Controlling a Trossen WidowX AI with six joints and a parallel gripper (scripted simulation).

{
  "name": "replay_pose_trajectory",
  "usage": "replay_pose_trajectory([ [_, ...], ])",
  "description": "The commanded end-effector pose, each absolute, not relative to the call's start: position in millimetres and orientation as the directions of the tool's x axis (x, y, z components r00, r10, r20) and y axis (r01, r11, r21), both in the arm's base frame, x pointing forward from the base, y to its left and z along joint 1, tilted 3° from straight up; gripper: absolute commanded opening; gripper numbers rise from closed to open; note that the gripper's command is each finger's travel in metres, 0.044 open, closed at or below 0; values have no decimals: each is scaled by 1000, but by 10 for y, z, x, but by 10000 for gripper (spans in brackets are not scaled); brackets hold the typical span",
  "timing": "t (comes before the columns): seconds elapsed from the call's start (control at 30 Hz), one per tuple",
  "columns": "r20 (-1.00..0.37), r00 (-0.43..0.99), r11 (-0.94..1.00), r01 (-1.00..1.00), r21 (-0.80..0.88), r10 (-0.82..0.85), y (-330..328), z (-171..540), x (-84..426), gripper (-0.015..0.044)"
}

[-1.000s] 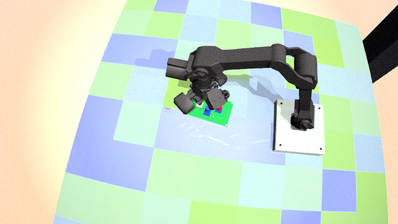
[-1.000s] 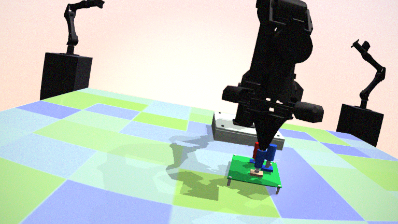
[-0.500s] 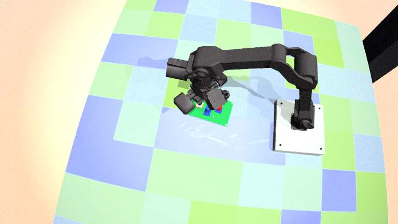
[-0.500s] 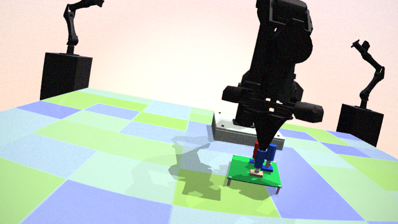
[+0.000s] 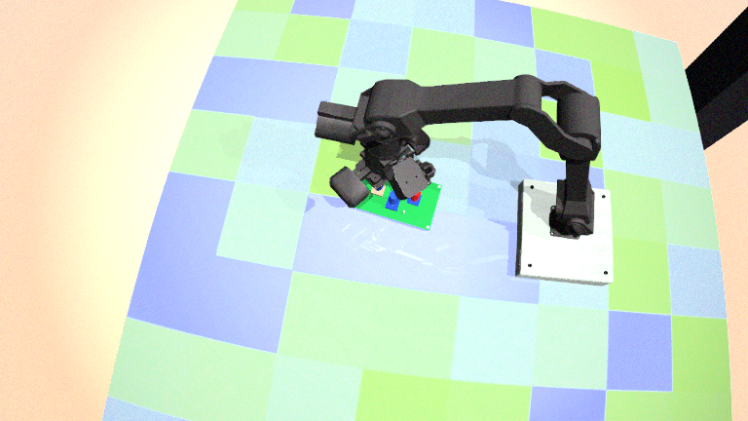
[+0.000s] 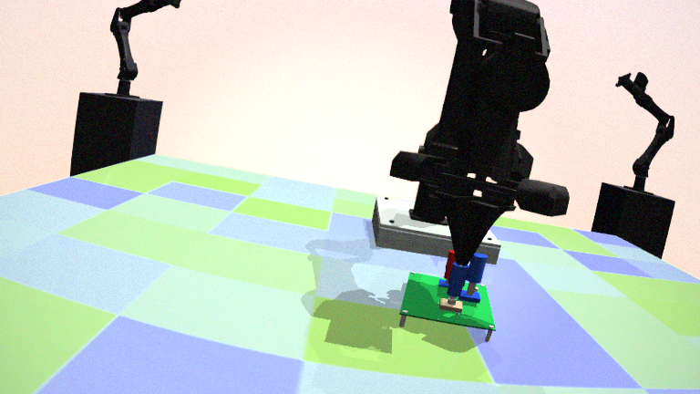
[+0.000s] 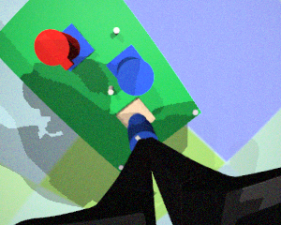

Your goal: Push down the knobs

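A green board (image 5: 422, 216) (image 6: 423, 291) (image 7: 96, 14) stands on short legs on a counter (image 5: 363, 327) (image 6: 180, 275) (image 7: 201, 61) patterned in blue and green patches. The board carries 3 upright knobs, each above its own potentiometer.

On the board, nearest the exterior camera, a tan potentiometer (image 5: 376, 192) (image 6: 450, 306) (image 7: 126, 113) carries the front blue knob (image 5: 379, 187) (image 6: 456, 281) (image 7: 141, 127); a short length of pale shaft shows between the 2. Farther back on the board, a blue potentiometer (image 5: 390, 207) (image 6: 469, 297) (image 7: 116, 64) has the rear blue knob (image 5: 392, 199) (image 6: 478, 266) (image 7: 137, 77) above it, also with shaft showing below. Beside that, still on the board, a red knob (image 5: 416, 196) (image 6: 449, 264) (image 7: 51, 47) rises over another blue potentiometer (image 5: 412, 203) (image 6: 442, 283) (image 7: 84, 43); whether it sits fully against it is hard to tell.

Above the board, the tool (image 5: 376, 177) (image 6: 463, 263) (image 7: 146, 144) points down with its 2 fingertips together and nothing between them. The tips are at the top of the front blue knob; whether they press on it cannot be told.

Behind the board in the exterior view, the black arm (image 5: 468, 101) (image 6: 479, 95) rises from a white base (image 5: 574, 273) (image 6: 384, 234). Farther beyond the board, 2 more black arms stand on dark pedestals.
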State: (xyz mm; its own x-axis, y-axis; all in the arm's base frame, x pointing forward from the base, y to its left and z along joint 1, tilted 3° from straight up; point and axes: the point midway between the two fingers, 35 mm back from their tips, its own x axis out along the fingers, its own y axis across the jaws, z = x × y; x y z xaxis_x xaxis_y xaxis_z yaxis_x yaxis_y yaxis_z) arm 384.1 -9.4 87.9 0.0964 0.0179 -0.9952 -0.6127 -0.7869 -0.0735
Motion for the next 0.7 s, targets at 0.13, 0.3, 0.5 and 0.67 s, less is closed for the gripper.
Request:
replay_pose_trajectory([
  [0.13, -996, 88, -789, -611, -66, 15, -98, 778, 3855, 0],
  [0.3, -996, 88, -789, -611, -66, 15, -98, 778, 3855, 0],
  [0.5, -996, 88, -789, -611, -66, 15, -98, 758, 3856, 0],
  [0.67, -996, 88, -789, -611, -66, 15, -98, 758, 3856, 0],
])
